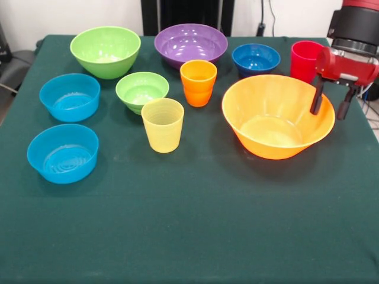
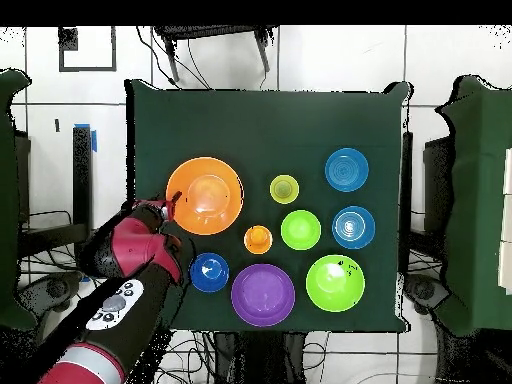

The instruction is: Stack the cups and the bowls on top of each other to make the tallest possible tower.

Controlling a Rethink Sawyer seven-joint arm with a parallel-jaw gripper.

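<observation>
All the bowls and cups stand apart and upright on the green table [image 1: 189, 231]; no tower stands. The huge orange bowl [image 1: 277, 115] [image 2: 204, 194] is at the right in the front view. My gripper [image 1: 331, 104] [image 2: 172, 206] is open at its right rim, one finger inside the bowl and one outside. The red cup [image 1: 305, 59] stands just behind it; the arm hides this cup in the overhead view. Also here are the dark blue bowl [image 1: 256, 59], purple bowl [image 1: 190, 42], large green bowl [image 1: 105, 50], small green bowl [image 1: 142, 90], orange cup [image 1: 198, 81] and yellow cup [image 1: 163, 124].
Two light blue bowls [image 1: 70, 96] [image 1: 63, 152] stand at the left in the front view. The front strip of the table holds nothing. The table's right edge lies close to my gripper, with cables beyond it. The robot's pedestal [image 1: 188, 13] stands behind the purple bowl.
</observation>
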